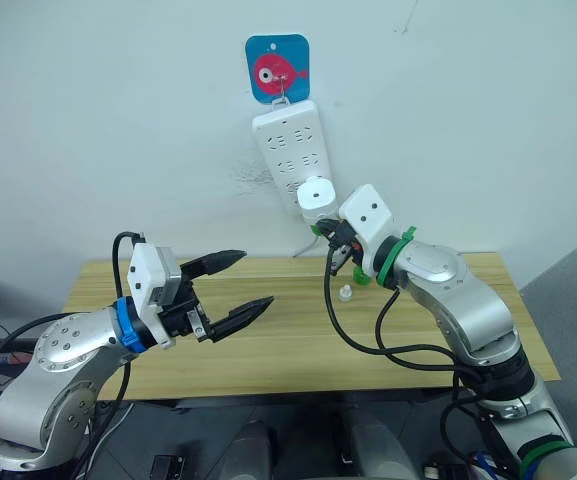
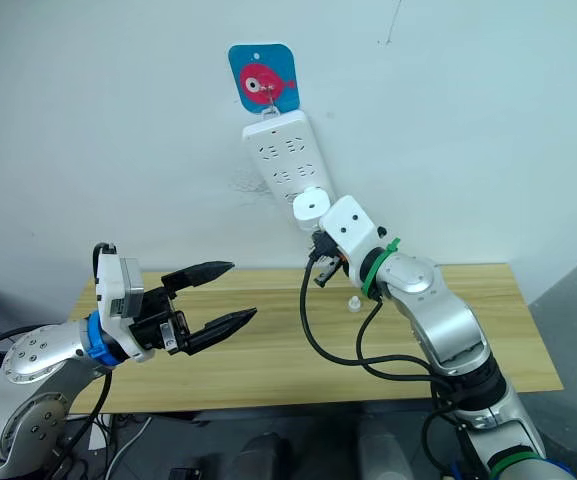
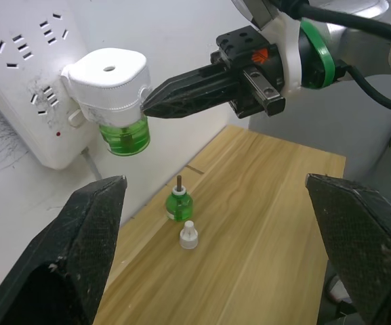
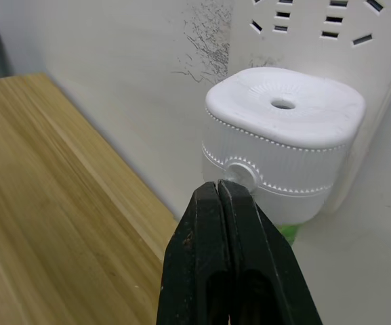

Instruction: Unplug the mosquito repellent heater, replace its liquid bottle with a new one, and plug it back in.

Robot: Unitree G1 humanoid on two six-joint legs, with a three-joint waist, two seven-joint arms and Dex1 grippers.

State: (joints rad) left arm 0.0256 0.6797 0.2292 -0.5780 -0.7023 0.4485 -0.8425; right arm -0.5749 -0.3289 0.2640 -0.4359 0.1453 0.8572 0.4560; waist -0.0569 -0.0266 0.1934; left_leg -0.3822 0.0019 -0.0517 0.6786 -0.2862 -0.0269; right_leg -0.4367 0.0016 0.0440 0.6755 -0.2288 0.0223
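Observation:
The white mosquito repellent heater (image 3: 107, 78) is plugged into the power strip (image 1: 288, 150) hanging on the wall. A green liquid bottle (image 3: 126, 135) is screwed in under it. My right gripper (image 4: 219, 191) is shut with nothing in it. Its tips sit right at the round knob on the heater's side, and I cannot tell if they touch. My left gripper (image 1: 256, 280) hovers open and empty above the table's left part, well short of the heater. A second green bottle (image 3: 178, 203) with a bare wick stands on the table below the heater, beside a small white cap (image 3: 189, 235).
The wooden table (image 1: 268, 340) stands against the white wall. A blue card with a red fish (image 1: 277, 68) holds the strip's hook. The right arm's black cable (image 1: 353, 335) loops down over the table near the cap.

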